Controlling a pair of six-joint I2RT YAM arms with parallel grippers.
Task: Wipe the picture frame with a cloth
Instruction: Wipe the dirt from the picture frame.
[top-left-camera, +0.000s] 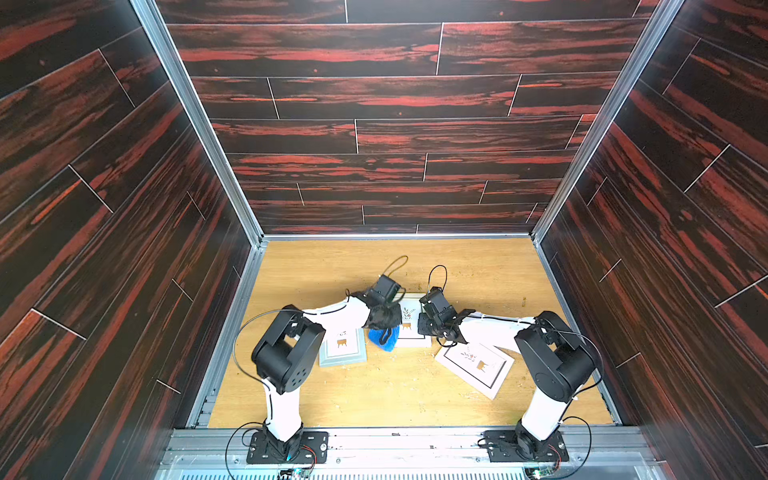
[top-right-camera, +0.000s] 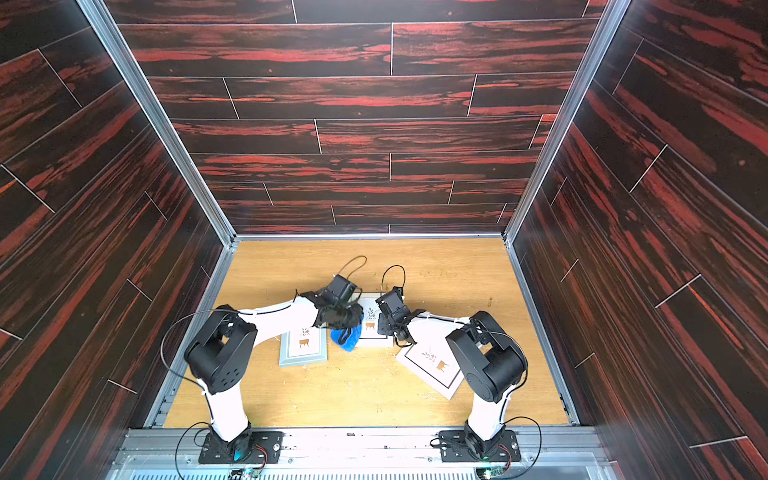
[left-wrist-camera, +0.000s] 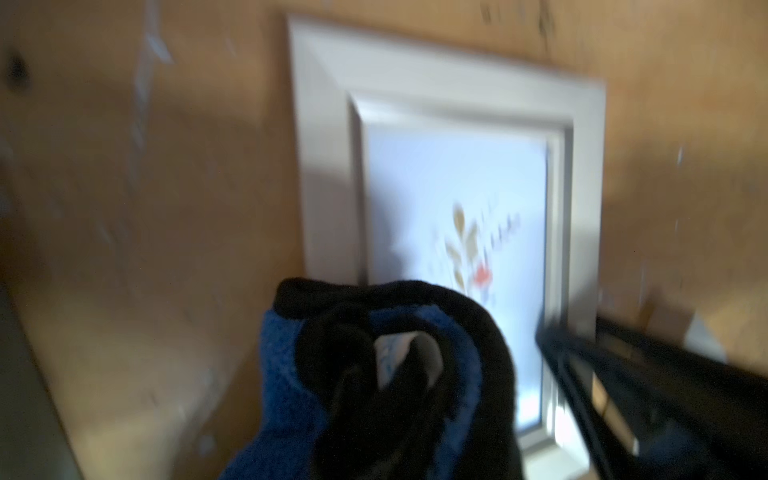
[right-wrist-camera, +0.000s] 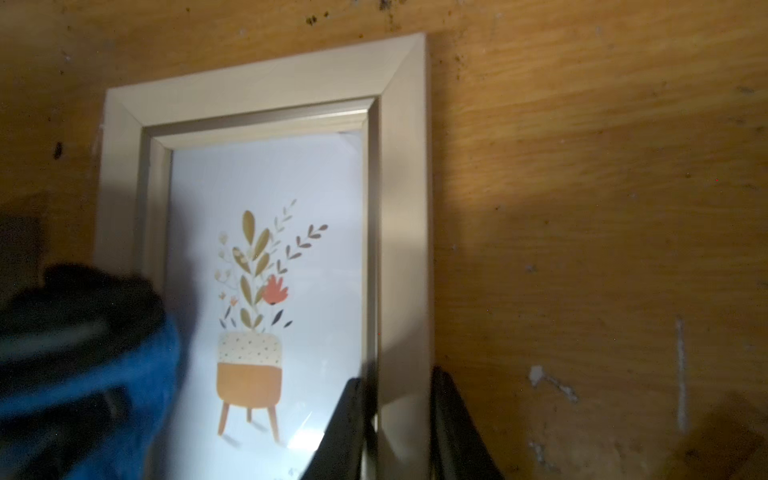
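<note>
The picture frame (top-left-camera: 413, 343) (top-right-camera: 374, 341) lies flat mid-table, white with a potted-plant print. My right gripper (right-wrist-camera: 401, 424) (top-left-camera: 423, 328) is shut on its right side bar (right-wrist-camera: 403, 208), one finger on the glass side and one on the table side. The cloth (top-left-camera: 384, 338) (top-right-camera: 347, 338), blue and fluffy with black trim, hangs bunched from my left gripper (top-left-camera: 382, 321), which is shut on it. The bunch rests at the frame's left edge (left-wrist-camera: 328, 208). In the left wrist view the cloth (left-wrist-camera: 282, 374) hides the fingers. The cloth (right-wrist-camera: 104, 374) also shows in the right wrist view.
A grey-blue frame (top-left-camera: 343, 349) (top-right-camera: 303, 349) lies left of the cloth, under my left arm. A white frame with a thin dark line (top-left-camera: 476, 368) (top-right-camera: 432, 370) lies askew at the right, under my right arm. Dark panelled walls enclose the wooden table (top-left-camera: 374, 395).
</note>
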